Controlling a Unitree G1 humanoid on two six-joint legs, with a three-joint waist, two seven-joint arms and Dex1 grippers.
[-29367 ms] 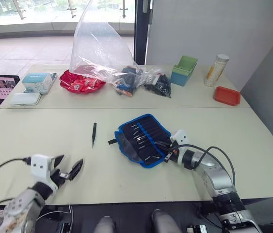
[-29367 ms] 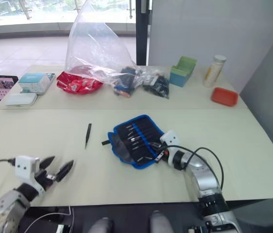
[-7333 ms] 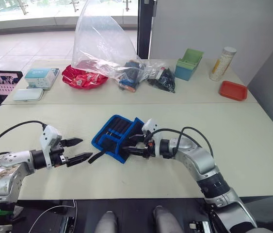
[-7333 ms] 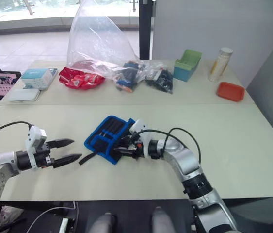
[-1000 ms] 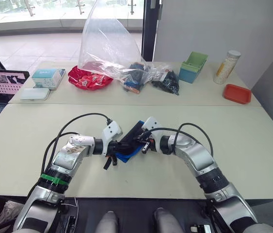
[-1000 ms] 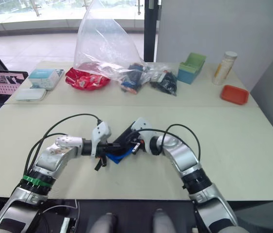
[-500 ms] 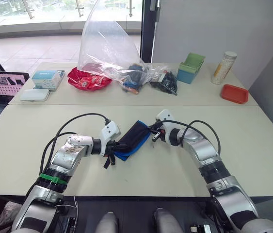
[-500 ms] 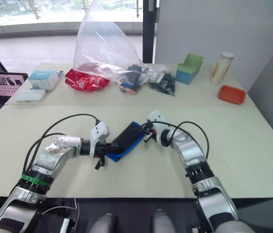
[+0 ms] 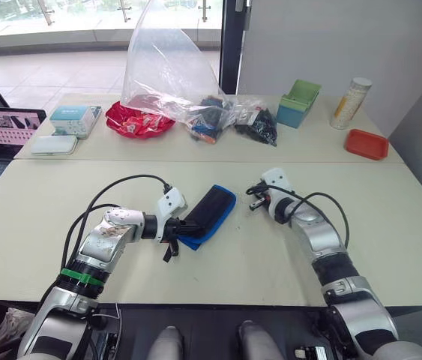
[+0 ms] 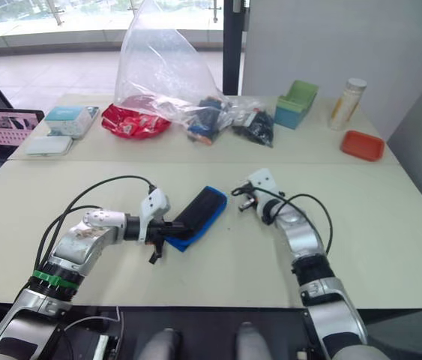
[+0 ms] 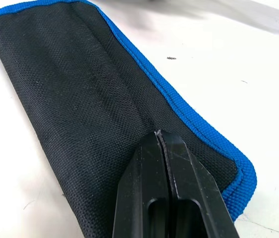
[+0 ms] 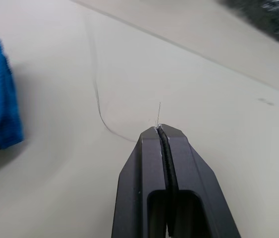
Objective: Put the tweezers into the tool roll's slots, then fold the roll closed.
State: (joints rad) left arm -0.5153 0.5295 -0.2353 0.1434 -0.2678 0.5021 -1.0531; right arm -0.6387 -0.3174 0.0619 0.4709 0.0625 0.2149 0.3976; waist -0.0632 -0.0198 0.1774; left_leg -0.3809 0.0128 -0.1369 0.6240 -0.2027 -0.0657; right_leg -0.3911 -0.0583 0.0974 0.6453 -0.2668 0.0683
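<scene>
Left wrist view: closed left claw (image 11: pixel 160 135) atop folded tool roll (image 11: pixel 80 99); right claw (image 12: pixel 159 129) closed, apart.

Changes since the earlier views. The tool roll (image 9: pixel 209 214), formerly spread open with its tweezers and slots exposed, now lies folded shut, only the dark outer face and blue edging showing. The loose tweezer once lying apart on the table (image 9: pixel 390 247) is gone from that spot. The left gripper (image 11: pixel 160 135), formerly open and clear, now rests closed on the roll's near end. The right gripper (image 12: pixel 158 128), apparently closed on nothing, has withdrawn from the roll's far edge.
</scene>
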